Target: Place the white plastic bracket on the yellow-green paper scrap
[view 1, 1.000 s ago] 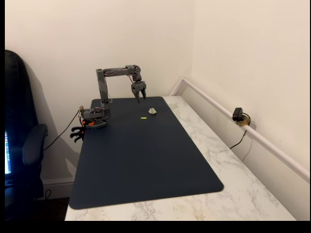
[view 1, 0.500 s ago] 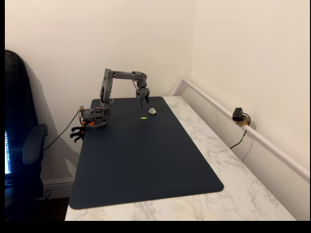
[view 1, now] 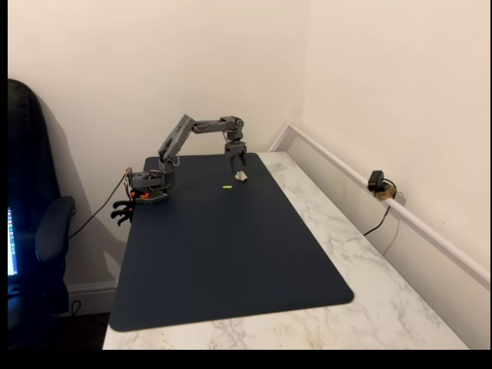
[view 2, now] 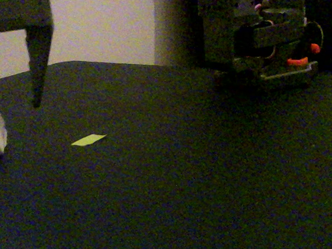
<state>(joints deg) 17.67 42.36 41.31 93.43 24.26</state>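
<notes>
A white marble-patterned table (view 1: 400, 307) stands in the corner of a cream-walled room and carries a large dark blue mat (view 1: 223, 246), with the grey arm (view 1: 192, 131) based at the mat's far left corner. The gripper (view 1: 237, 163) hangs just above the white plastic bracket (view 1: 241, 176), its fingers spread and empty. The bracket lies on the mat just beside the yellow-green paper scrap (view 2: 88, 140), not touching it.
</notes>
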